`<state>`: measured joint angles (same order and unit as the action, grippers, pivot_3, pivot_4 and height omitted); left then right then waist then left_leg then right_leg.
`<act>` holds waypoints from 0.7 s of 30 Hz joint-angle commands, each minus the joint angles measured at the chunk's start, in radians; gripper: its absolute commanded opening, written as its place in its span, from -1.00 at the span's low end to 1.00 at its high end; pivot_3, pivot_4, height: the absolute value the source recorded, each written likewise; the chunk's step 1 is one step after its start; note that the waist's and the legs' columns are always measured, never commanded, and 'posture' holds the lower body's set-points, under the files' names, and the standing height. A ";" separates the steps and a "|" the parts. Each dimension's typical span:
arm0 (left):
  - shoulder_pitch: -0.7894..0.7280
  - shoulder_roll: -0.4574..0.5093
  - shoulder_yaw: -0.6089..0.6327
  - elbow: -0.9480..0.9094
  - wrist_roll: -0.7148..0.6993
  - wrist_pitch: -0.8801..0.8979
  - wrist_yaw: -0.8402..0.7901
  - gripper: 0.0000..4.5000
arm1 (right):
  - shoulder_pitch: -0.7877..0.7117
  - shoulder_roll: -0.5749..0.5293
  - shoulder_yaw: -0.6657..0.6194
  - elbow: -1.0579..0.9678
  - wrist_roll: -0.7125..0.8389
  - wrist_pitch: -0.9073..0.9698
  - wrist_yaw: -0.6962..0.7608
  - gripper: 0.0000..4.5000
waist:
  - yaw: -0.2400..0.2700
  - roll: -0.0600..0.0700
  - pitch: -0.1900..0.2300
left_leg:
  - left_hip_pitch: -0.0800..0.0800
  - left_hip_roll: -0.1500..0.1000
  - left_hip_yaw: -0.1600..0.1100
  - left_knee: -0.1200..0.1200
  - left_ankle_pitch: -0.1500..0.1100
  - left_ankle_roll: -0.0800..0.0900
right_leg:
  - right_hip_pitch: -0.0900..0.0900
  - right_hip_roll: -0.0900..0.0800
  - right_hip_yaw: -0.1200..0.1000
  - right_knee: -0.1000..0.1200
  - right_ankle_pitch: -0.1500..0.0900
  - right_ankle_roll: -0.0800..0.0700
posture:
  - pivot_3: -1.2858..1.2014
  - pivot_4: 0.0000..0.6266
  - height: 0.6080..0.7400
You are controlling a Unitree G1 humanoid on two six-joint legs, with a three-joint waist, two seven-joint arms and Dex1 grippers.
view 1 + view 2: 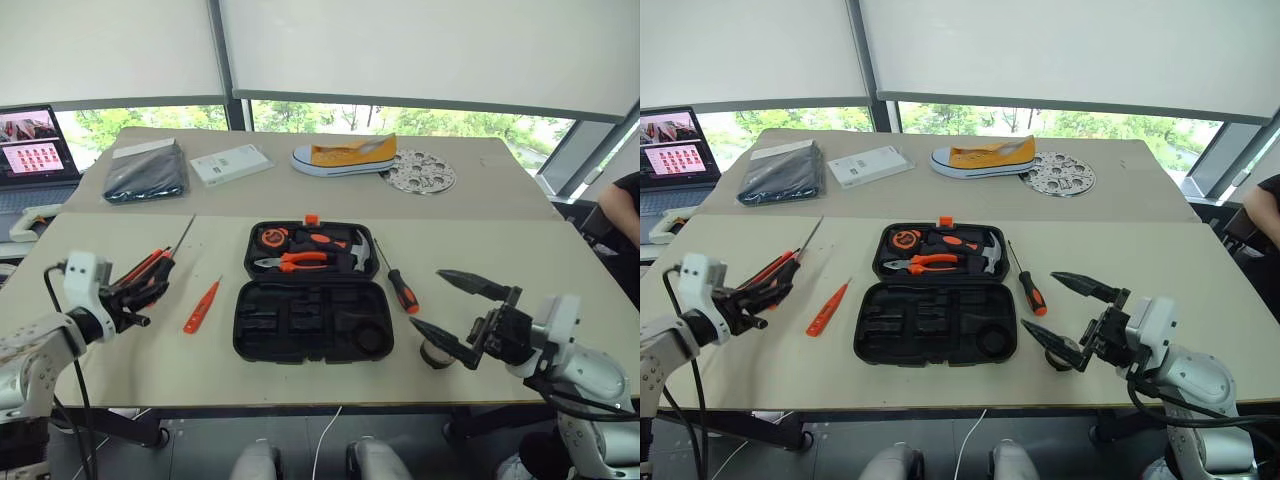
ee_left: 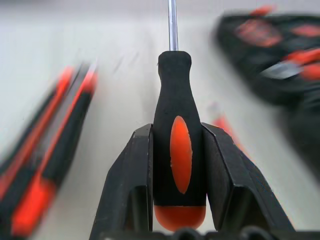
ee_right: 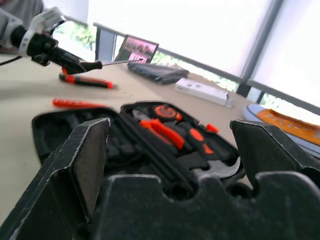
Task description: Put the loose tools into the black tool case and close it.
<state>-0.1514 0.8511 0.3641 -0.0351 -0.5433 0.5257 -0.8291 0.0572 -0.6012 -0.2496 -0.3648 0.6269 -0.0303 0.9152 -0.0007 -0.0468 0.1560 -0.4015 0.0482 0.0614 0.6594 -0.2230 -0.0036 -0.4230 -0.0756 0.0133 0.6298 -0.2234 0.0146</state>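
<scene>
Screwdriver (image 2: 179, 150) clamped within left end effector (image 2: 178, 165)

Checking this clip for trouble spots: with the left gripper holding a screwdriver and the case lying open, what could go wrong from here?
1. The left gripper clamps the screwdriver near its butt end, so the long shaft could swing or slip on the way to the case.
2. The utility knife lies right beside that gripper and could get knocked.
3. The open right gripper hovers over the tape roll, near the second screwdriver; a careless move might push either away.
</scene>
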 commanded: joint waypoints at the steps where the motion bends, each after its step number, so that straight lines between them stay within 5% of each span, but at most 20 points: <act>1: -0.120 0.013 -0.169 -0.098 0.058 -0.172 -0.184 -0.61 | -0.045 -0.057 -0.046 0.008 0.055 0.050 0.035 1.00 | 0.014 0.001 0.001 | 0.000 -0.001 0.000 0.000 0.000 0.000 | 0.000 0.000 0.000 0.000 0.000 0.000 | 0.03 -0.52 1.00; 6: -0.272 0.010 -0.412 -0.036 0.219 -0.397 -0.388 -0.61 | -0.113 -0.134 -0.050 0.101 0.036 0.055 0.135 1.00 | 0.018 0.001 0.000 | -0.003 -0.002 0.000 0.002 0.000 0.001 | 0.001 0.000 0.001 -0.003 0.001 0.002 | 0.03 -0.52 1.00; 11: -0.422 -0.050 -0.594 0.169 0.434 -0.552 -0.413 -0.61 | -0.135 -0.168 -0.006 0.131 0.018 0.070 0.213 1.00 | 0.009 0.002 0.000 | -0.003 -0.001 0.000 0.002 0.000 0.002 | 0.000 0.004 0.002 -0.002 0.001 0.002 | 0.03 -0.52 1.00; 21: -0.521 -0.146 -0.690 0.232 0.610 -0.480 -0.352 -0.61 | -0.107 -0.195 -0.023 0.097 0.028 0.151 0.220 1.00 | 0.012 0.002 0.000 | -0.005 -0.001 0.000 0.003 0.000 0.002 | 0.000 0.004 0.002 -0.002 0.001 0.004 | 0.03 -0.52 1.00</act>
<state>-0.6592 0.7109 -0.3165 0.2255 0.0436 0.0174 -1.1968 -0.0533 -0.7792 -0.2413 -0.2307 0.6419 0.1113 1.1356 0.0113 -0.0452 0.1562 -0.4058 0.0476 0.0609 0.6622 -0.2232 -0.0016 -0.4232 -0.0711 0.0150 0.6284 -0.2221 0.0185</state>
